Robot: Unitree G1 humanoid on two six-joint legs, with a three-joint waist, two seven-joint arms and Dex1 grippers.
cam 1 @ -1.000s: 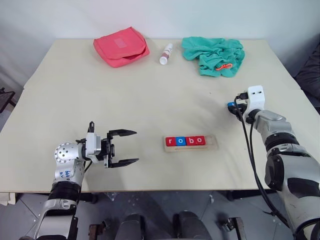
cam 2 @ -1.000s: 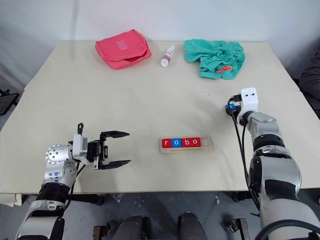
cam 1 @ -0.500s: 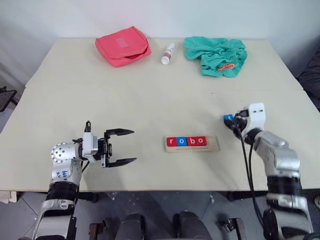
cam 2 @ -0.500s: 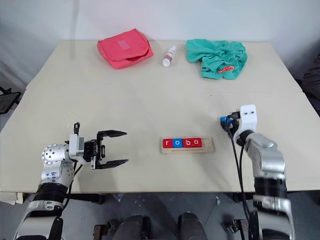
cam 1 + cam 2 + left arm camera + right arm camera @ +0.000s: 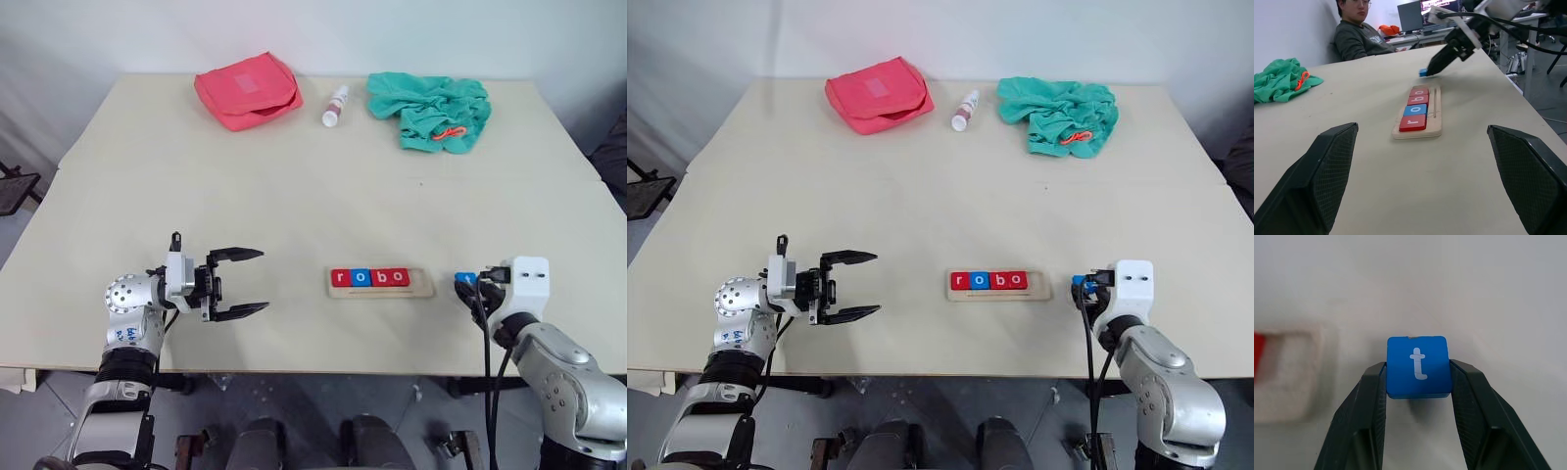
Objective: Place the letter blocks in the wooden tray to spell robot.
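The wooden tray [image 5: 420, 284] lies near the table's front edge. Its groove holds a red r [image 5: 340, 277], a blue o [image 5: 360, 277], a red b [image 5: 378, 277] and a red o [image 5: 396, 277]; the tray's right end is bare. My right gripper [image 5: 467, 286] hovers just right of the tray, shut on a blue t block [image 5: 1418, 366] pinched between both fingers. My left gripper [image 5: 265, 280] stands open and empty left of the tray, pointing toward it.
A red pouch [image 5: 247, 90], a small white bottle [image 5: 335, 106] and a crumpled green cloth [image 5: 431, 110] lie along the far edge. A seated person [image 5: 1359, 36] and desks with monitors are beyond the table's right side.
My right arm has drawn back toward the near edge with the blue t block, ending just right of the tray. The left gripper has stayed put.
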